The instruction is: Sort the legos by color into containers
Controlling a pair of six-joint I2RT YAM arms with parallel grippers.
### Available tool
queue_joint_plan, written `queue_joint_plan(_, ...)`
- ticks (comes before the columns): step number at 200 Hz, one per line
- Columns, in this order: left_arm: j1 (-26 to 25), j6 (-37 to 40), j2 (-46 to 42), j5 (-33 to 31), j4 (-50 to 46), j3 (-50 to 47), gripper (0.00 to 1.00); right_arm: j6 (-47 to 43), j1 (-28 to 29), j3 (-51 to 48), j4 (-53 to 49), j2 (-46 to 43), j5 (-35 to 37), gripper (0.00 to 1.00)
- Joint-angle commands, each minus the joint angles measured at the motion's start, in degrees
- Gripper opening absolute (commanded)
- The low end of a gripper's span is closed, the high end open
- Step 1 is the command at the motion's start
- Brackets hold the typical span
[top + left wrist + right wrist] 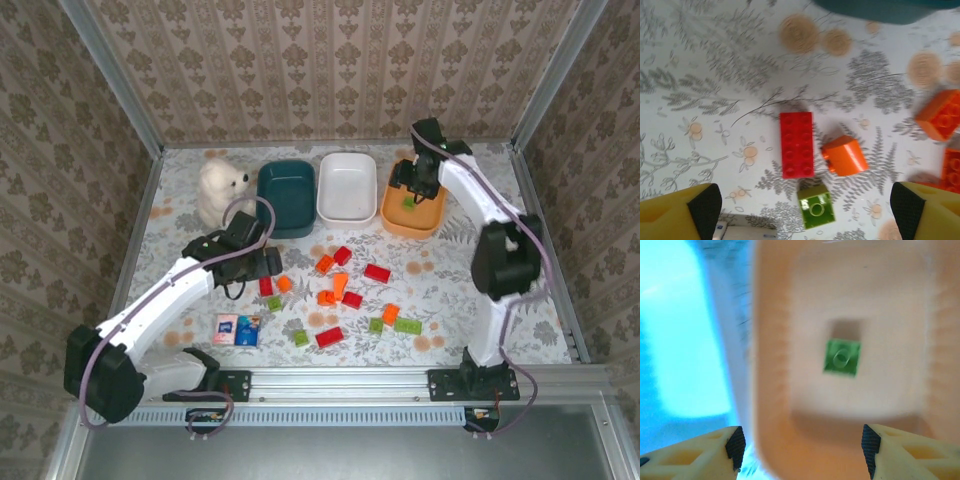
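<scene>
The right pincer hangs over the orange bowl with its jaws parted and gripping nothing. A lime green brick seems to lie on the bowl's floor (the wrist view is blurred). The left pincer stands wide and empty above the table, over a red oblong brick, an orange brick just beside it and a small green brick. Other loose bricks lie scattered before the teal bowl and white bowl.
</scene>
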Motion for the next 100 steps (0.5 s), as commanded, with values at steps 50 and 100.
queue_joint_plan(50, 4.9, -0.3, 11.0, 5.6, -0.1, 0.3, 0.80, 0.5, 18.0, -38.3, 25.2, -32.7, -13.2, 0.71)
queue_joint_plan(100, 5.4, 1.8, 19.4, 6.0, 2.4, 3.9, 0.75, 1.4, 21.8, -44.0, 25.5, -36.5, -17.9, 0.71)
